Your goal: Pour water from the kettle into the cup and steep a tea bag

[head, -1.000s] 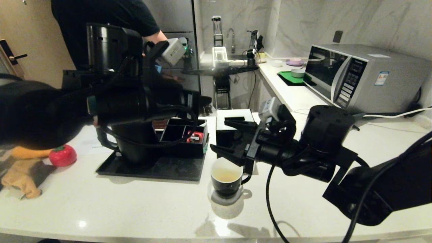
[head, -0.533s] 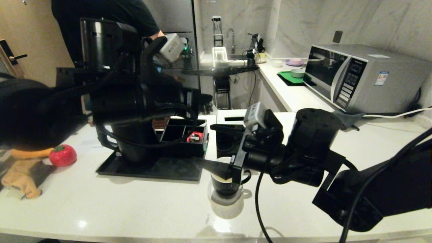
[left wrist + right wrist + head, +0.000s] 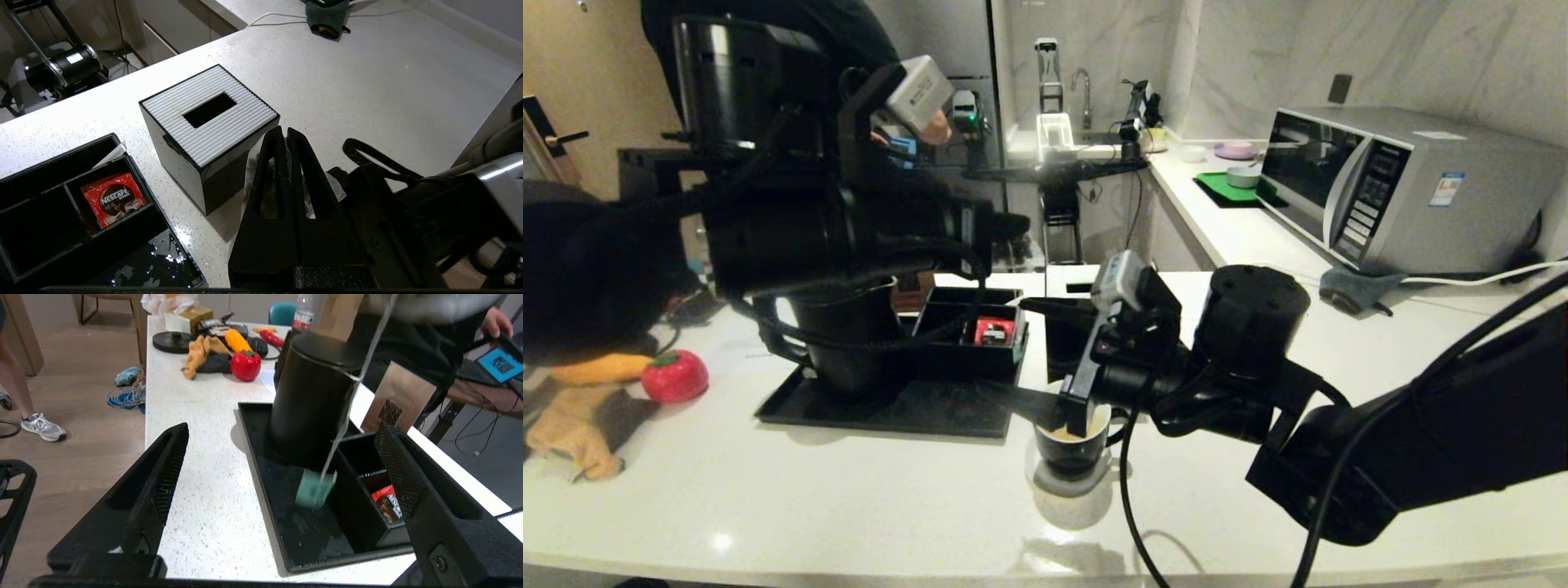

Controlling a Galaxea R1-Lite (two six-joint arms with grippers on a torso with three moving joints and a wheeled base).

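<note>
**Head view:** R gripper (image 3: 1039,353) sits well above the counter, jaws spread as wide as they go and holding nothing. The cup (image 3: 1072,447) is at its 5 o'clock, just under the lower finger, w/ pale yellowish liquid (image 3: 1068,434) inside. The kettle (image 3: 845,347) stands on the black tray (image 3: 907,412) at the cup's 10 o'clock, well apart. L gripper (image 3: 1011,222) hangs high at the cup's 12 o'clock.

**L wrist view:** L gripper (image 3: 284,132) is pressed fully shut. A pale translucent bit showing past the fingers looks like the tea bag (image 3: 250,185), prob. pinched there, though I can't be sure. The tissue box (image 3: 208,110) sits just beyond.

**R wrist view:** a thin string (image 3: 351,396) drops between the R gripper's (image 3: 284,430) open fingers, touching neither, w/ its tag (image 3: 314,492) dangling in front of the kettle (image 3: 310,404).

Step, as I read it: R takes the string. To do it well, centre the string between the pads, close gently just above the tag, approach slowly so it doesn't swing, and keep the lower finger off the cup rim.
</note>
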